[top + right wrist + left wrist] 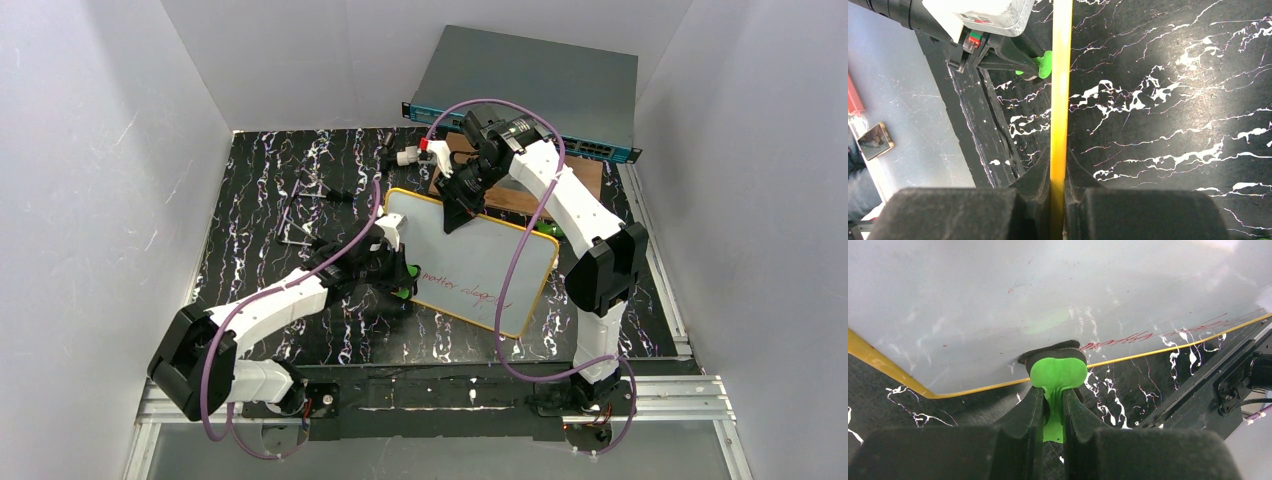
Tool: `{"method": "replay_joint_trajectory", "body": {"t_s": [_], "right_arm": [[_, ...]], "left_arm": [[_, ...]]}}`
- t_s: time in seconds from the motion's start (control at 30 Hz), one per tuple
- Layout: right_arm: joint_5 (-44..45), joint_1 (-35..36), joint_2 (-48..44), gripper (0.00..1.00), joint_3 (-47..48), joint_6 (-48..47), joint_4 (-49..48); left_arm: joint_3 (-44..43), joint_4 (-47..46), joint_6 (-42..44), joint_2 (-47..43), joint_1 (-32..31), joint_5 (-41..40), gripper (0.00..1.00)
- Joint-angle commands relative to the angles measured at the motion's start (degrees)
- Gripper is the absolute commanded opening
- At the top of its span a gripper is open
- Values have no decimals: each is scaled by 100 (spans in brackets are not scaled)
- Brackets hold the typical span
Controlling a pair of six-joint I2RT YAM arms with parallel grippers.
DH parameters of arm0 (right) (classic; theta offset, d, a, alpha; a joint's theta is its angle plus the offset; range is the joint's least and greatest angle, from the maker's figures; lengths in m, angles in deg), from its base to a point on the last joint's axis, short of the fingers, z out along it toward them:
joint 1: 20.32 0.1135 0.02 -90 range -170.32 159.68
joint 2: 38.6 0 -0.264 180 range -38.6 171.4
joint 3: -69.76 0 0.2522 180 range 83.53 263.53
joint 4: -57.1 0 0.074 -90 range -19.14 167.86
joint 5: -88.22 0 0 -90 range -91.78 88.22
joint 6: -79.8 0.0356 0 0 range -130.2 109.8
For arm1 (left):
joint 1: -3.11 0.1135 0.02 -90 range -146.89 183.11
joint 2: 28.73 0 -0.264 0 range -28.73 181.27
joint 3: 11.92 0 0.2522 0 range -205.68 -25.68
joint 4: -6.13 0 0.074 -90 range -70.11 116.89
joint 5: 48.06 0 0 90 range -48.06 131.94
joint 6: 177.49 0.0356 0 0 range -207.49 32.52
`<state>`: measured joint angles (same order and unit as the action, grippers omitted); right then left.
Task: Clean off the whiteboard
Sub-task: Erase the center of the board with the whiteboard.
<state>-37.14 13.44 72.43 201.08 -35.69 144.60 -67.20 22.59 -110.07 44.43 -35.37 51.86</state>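
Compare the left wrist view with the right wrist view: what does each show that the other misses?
Only the left wrist view shows the whiteboard's white face with the red writing, and the left gripper shut on the green eraser, against the board near its yellow rim. Only the right wrist view shows the board edge-on, its yellow rim clamped in the shut right gripper. Both show the green eraser, the yellow rim and the black marbled table.

White arms (285,297), black joints (195,360) (purple cables (521,250) alongside)
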Motion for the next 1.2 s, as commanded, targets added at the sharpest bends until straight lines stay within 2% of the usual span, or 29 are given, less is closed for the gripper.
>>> {"method": "replay_joint_trajectory", "body": {"t_s": [0.0,0.27,0.4,0.93,1.17], "right_arm": [[-585,201,-167,1,-111,-236,344],[-592,208,-143,1,-110,-232,348],[-585,219,-129,1,-102,-236,348],[-590,236,-139,1,-112,-225,333],[-586,236,-136,1,-115,-226,331]], "left_arm": [[-42,-532,119,-95,35,-218,0],[830,-656,-11,-7,30,-116,0],[1001,-775,-69,42,31,-79,0],[2,-975,0,-265,9,199,0],[-233,-934,12,-75,-42,185,0]]}}
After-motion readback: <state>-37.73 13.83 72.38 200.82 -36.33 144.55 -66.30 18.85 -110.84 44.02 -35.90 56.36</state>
